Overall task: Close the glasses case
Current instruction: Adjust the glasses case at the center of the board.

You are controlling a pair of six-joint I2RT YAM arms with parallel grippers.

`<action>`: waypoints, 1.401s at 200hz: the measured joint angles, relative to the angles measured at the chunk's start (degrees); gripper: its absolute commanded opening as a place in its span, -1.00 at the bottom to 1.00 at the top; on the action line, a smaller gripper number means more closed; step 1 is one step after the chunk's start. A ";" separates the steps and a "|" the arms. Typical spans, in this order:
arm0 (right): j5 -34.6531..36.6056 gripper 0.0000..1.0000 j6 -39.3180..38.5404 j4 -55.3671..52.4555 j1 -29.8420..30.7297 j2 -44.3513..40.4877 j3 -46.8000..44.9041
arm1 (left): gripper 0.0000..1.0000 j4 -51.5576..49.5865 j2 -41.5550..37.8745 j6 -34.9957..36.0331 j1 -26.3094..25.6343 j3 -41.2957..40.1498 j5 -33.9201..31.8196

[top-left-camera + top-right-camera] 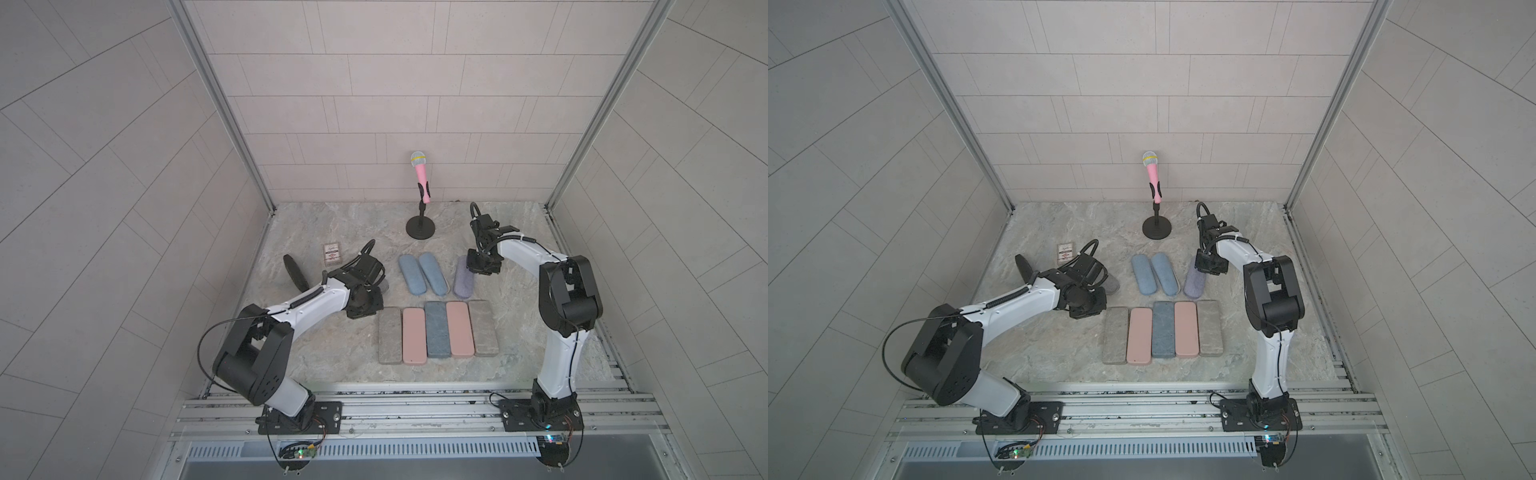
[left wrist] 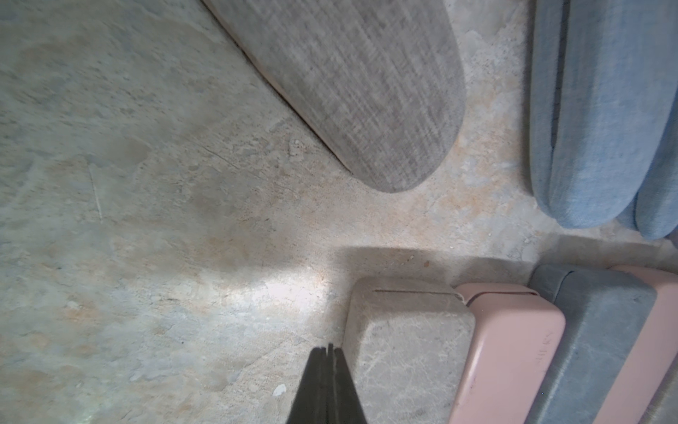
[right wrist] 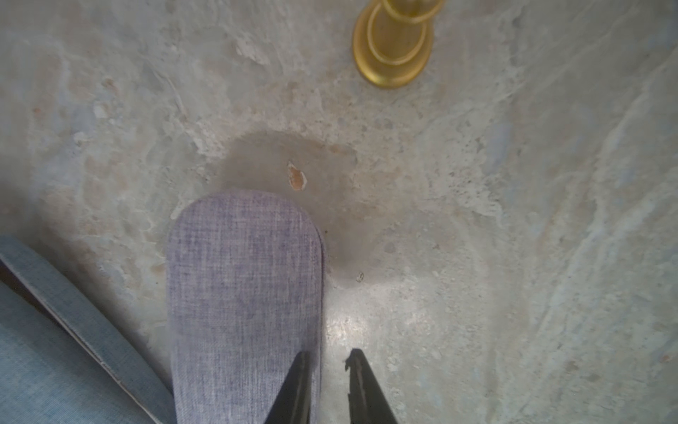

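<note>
Pale grey rectangular-tiled walls [image 1: 374,104] on three sides; slanted aluminium corner posts [image 1: 222,104]; mottled grey-beige stone-look tabletop [image 1: 332,224]; slotted aluminium rail frame [image 1: 415,409] along near edge; even diffuse light, soft shadows

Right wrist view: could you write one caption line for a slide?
Right gripper, jaws slightly apart, above the edge of a purple glasses case on a stone-patterned table.

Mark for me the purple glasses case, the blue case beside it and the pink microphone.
purple glasses case [image 3: 245,293]: right wrist view, middle of its fabric top.
blue case [image 1: 412,275]: in a top view, the half away from the purple one.
pink microphone [image 1: 420,176]: in a top view, its pink handle.
</note>
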 measured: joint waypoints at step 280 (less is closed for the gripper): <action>-4.00 0.47 -7.72 -0.63 9.66 -9.27 -3.56 | 0.42 -7.58 15.69 5.33 6.58 20.20 -2.08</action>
